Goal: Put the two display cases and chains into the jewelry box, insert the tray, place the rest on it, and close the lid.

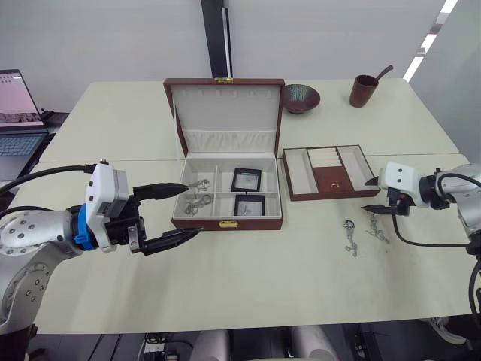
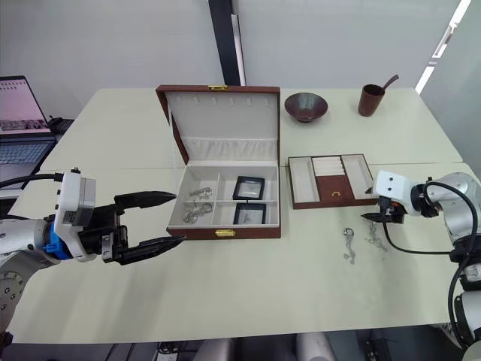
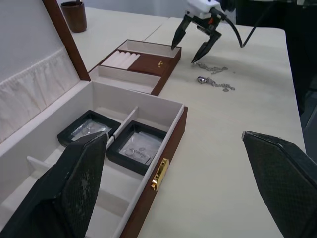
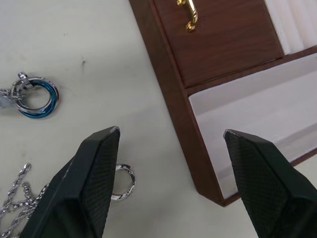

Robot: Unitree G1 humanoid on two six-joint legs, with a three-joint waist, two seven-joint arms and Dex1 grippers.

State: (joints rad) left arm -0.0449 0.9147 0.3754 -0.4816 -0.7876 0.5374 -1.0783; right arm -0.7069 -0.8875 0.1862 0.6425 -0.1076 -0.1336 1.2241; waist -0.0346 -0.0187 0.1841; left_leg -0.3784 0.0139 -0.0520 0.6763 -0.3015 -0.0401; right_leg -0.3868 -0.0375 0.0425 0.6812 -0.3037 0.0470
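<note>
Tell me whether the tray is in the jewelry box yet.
Out. The tray sits on the table right of the open jewelry box, whose compartments hold the two display cases and chains.

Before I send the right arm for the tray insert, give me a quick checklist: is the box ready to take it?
1. Hinged reddish-brown lid open and upright: ok.
2. Two black-framed display cases inside the reddish-brown leather-look jewelry box: ok, in its right-hand compartments.
3. Silvery chains in the box's left compartments: ok.
4. Shallow reddish-brown tray free on the table beside the box: ok, nothing lying on it.
5. Right gripper open and not holding anything: ok, close to the tray's near corner.
6. Left gripper clear of the box: not ok, its open fingers hang at the box's left front corner.
</note>
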